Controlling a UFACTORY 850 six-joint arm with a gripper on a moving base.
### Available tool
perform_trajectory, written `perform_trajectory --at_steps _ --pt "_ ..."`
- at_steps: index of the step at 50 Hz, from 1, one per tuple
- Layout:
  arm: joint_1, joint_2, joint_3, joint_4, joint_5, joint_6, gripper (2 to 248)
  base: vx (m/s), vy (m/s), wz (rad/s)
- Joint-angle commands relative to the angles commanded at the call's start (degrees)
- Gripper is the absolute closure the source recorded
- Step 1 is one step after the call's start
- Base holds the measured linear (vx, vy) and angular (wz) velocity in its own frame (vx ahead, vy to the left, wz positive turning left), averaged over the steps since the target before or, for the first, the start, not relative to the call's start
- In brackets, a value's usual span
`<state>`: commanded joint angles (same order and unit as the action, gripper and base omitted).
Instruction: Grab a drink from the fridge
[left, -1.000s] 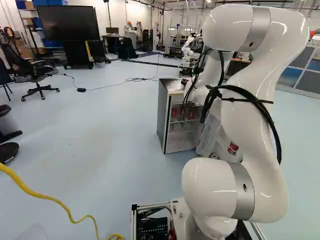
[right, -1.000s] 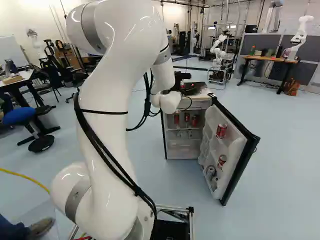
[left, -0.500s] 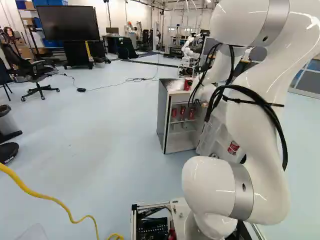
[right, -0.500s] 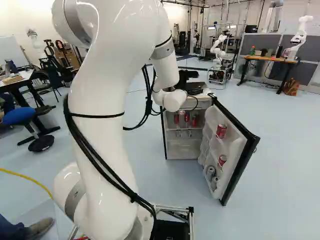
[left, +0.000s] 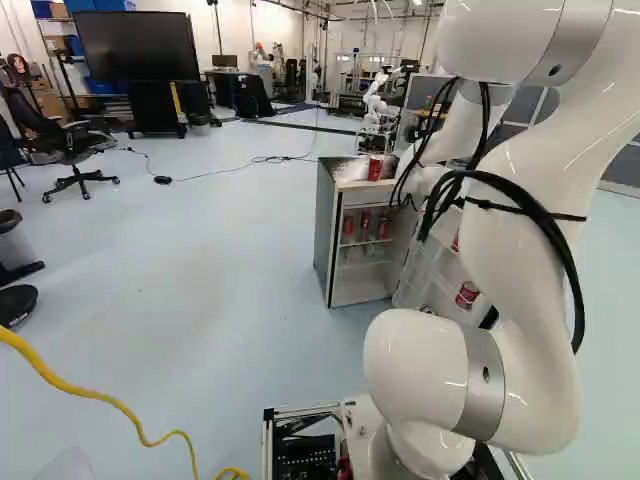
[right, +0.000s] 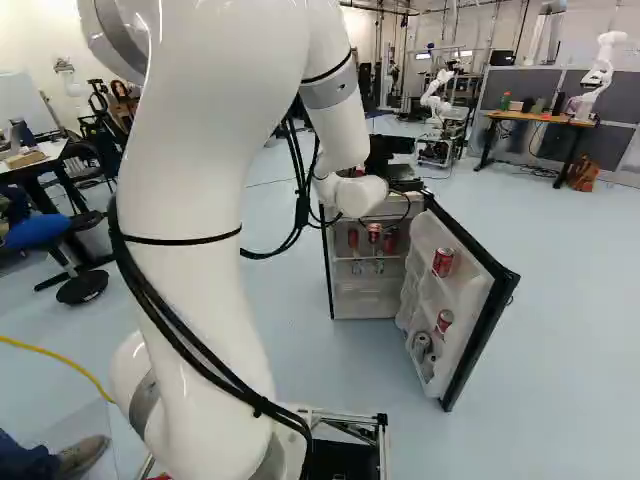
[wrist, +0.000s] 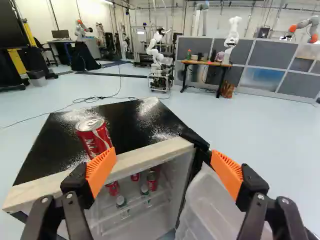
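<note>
In the right base view my black gripper shows partly behind the wrist, above the fridge. Seen from the wrist, the gripper is open, with no thing held between its orange pads. A red can stands upright on the black fridge top, beyond one finger, whose pad covers its lower edge. The same can shows at the fridge's top front in the left base view. The fridge door hangs open, with red cans on its shelves. More cans and small bottles stand inside.
The translucent door shelves lie beneath the other finger. A cable runs over the floor behind the fridge. Farther back are another robot and a wooden desk before grey partitions.
My arm has swung to the right in the left base view, uncovering the can on the fridge top. In the right base view the wrist has shifted slightly right. The base has stayed put.
</note>
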<state>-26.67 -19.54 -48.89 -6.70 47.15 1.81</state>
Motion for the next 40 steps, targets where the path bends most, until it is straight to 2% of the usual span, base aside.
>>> perform_trajectory --at_steps 40 --pt "-6.7 3.1 -1.8 0.0 -14.7 0.0 3 0.0 0.0 0.0"
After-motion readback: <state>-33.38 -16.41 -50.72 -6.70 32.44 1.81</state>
